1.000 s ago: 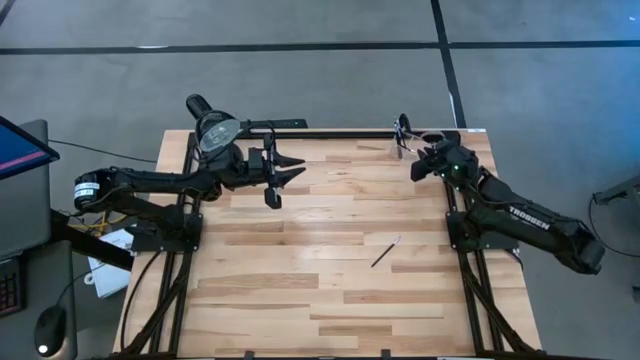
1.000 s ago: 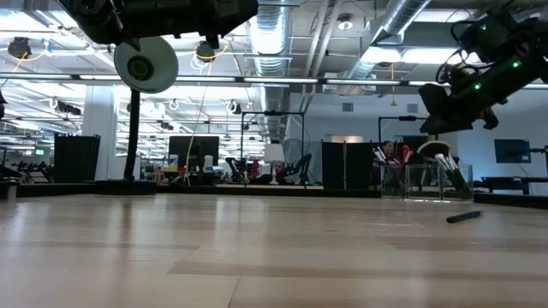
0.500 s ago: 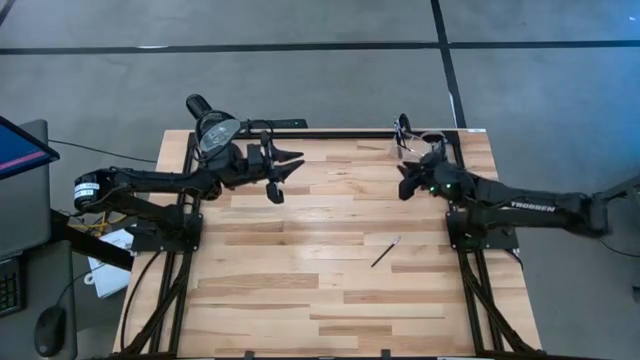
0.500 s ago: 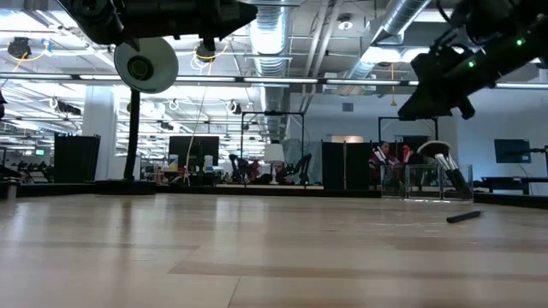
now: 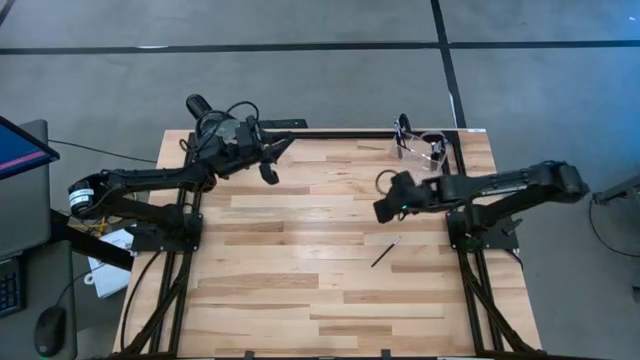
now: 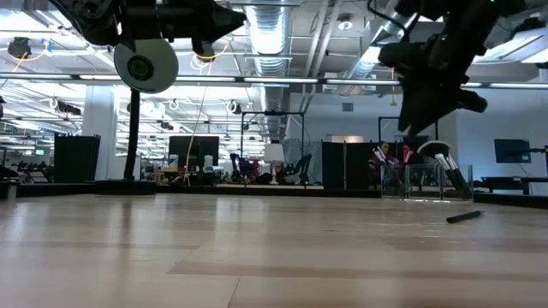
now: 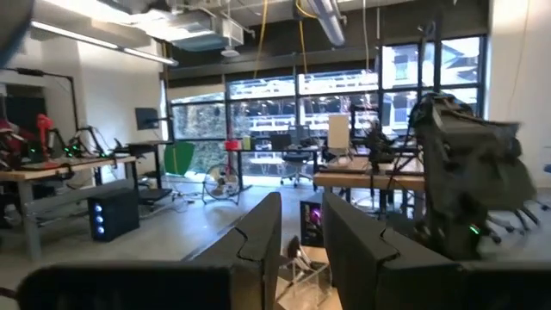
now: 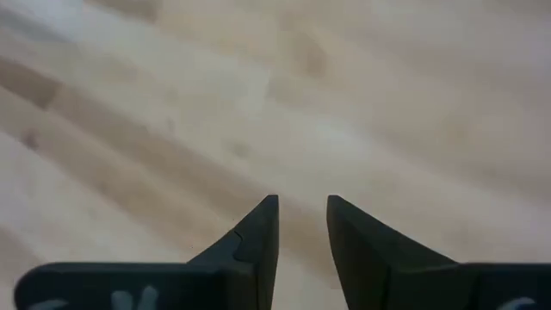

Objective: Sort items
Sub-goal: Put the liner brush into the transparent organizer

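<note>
Right gripper [image 5: 380,212] out over the middle-right of the wooden table [image 5: 300,290], aimed down at bare planks, jaws parted by a narrow gap and holding nothing. In the right wrist view, two dark fingers [image 8: 258,237] set slightly apart above the wood, nothing between them. Seen from table height, same gripper [image 6: 419,107] hanging well clear of the surface.

Left gripper [image 5: 272,158] raised at the far left of the table, next to the black desk lamp [image 5: 205,120], pointing across toward the right side. Jaws a small way apart, empty; in the left wrist view the clear container, a bit of the table and the room beyond showing past its fingers [image 7: 258,241].

Clear plastic container [image 5: 425,148] at the far right corner of the table, upright, with several makeup brushes [image 6: 445,167] standing in it, tips up, among them one with a wide pale head. Exact count not readable.

One slim dark brush [image 5: 386,251] lying loose on the table at near right, slanted, just nearer than the right gripper and untouched by it; visible low at right in the table-level view [image 6: 465,217].
</note>
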Robot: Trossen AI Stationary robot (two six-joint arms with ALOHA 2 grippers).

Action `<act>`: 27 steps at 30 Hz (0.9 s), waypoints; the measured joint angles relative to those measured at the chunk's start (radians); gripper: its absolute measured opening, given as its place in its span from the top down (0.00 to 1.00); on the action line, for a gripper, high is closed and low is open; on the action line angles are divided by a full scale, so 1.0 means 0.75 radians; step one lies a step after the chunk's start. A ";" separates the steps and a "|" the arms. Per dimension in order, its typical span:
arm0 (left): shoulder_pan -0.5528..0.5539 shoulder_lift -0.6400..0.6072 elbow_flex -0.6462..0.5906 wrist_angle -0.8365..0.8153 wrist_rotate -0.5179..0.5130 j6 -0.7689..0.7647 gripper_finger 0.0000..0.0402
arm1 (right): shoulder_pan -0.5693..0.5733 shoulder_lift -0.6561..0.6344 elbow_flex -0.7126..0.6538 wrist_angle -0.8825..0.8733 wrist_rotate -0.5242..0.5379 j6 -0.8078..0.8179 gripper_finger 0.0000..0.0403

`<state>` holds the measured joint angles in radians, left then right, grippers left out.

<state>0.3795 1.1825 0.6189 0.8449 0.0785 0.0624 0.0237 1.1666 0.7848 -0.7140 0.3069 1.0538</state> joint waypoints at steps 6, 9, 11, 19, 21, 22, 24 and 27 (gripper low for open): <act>0.014 -0.105 -0.039 -0.059 0.000 0.000 0.79 | 0.101 0.200 0.117 -0.116 -0.172 0.313 0.76; 0.020 -0.179 -0.068 -0.092 0.000 -0.001 0.79 | 0.134 0.267 0.138 -0.165 -0.257 0.448 0.74; 0.020 -0.236 -0.098 -0.094 0.000 -0.001 0.79 | 0.158 0.302 0.141 -0.163 -0.298 0.533 0.74; 0.020 -0.465 -0.199 -0.103 0.004 -0.114 0.79 | 0.257 0.413 0.141 -0.168 -0.379 0.835 0.72; 0.020 -0.494 -0.212 -0.105 0.048 -0.135 0.79 | 0.283 0.434 0.141 -0.168 -0.380 0.907 0.72; 0.020 -0.499 -0.211 -0.105 0.077 -0.143 0.79 | 0.294 0.440 0.141 -0.168 -0.380 0.941 0.72; 0.018 -0.502 -0.211 -0.111 0.149 -0.174 0.79 | 0.312 0.456 0.141 -0.167 -0.377 1.003 0.72; 0.018 -0.495 -0.211 -0.112 0.237 -0.199 0.79 | 0.318 0.473 0.141 -0.186 -0.376 1.062 0.72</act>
<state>0.3927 0.8115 0.4606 0.7608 0.2559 -0.0871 0.2619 1.5216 0.8906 -0.8535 0.0249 1.8505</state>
